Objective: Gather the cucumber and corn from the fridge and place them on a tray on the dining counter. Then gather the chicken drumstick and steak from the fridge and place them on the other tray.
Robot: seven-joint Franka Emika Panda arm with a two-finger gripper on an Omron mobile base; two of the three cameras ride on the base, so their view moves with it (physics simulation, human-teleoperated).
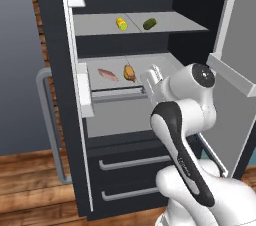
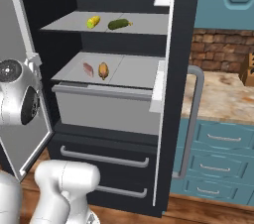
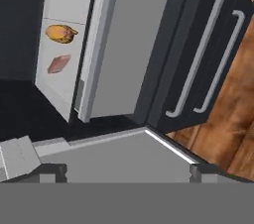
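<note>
On the upper shelf of the open fridge [image 1: 55, 70] lie the corn [image 1: 121, 23], then the cucumber [image 1: 149, 23] just right of it; both look stiff, light, smooth and apt to roll, so I would pinch each across its middle; the gripper [image 3: 126, 171] stands wide open and empty, well below that shelf.

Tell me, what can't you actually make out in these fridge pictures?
- Trays and dining counter: outside all three views, so where the food goes is unknown.
- Steak and chicken drumstick: too small for detail.
- Corn and cucumber: small, distant blobs on the upper shelf.
- Claw: open, and both its tips show above the hand view's bottom edge.
</note>
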